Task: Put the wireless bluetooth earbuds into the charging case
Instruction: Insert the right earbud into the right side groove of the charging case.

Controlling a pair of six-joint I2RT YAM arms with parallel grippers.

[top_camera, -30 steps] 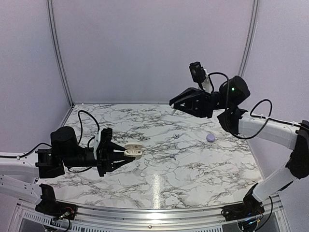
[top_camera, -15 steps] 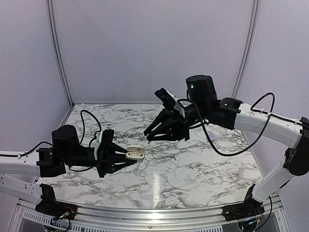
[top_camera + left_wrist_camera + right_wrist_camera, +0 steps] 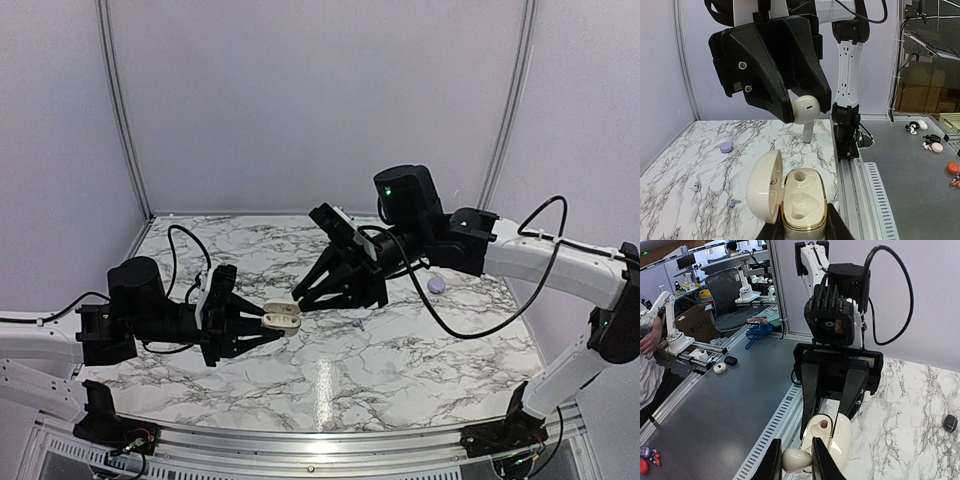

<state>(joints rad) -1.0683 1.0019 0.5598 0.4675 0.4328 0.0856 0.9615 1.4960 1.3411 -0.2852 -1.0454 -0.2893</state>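
Observation:
My left gripper (image 3: 262, 322) is shut on the base of an open cream charging case (image 3: 281, 318) and holds it above the table, lid swung aside. In the left wrist view the case (image 3: 804, 200) shows two empty sockets. My right gripper (image 3: 299, 299) is shut on a white earbud (image 3: 805, 109), stem pointing down, just above the case's open top. In the right wrist view the earbud (image 3: 796, 460) sits between my fingers, close in front of the case (image 3: 835, 435). Two tiny lilac earbuds (image 3: 733, 203) (image 3: 696, 187) lie on the marble.
A lilac pebble-like case (image 3: 437, 285) lies on the table at the right, also seen in the left wrist view (image 3: 726, 147). One small lilac bud (image 3: 357, 324) lies under my right arm. The table's metal rail (image 3: 320, 440) runs along the near edge.
My right arm swung down and left from high at the back right, bringing the earbud to just above the open case. My left gripper has held the case nearly still.

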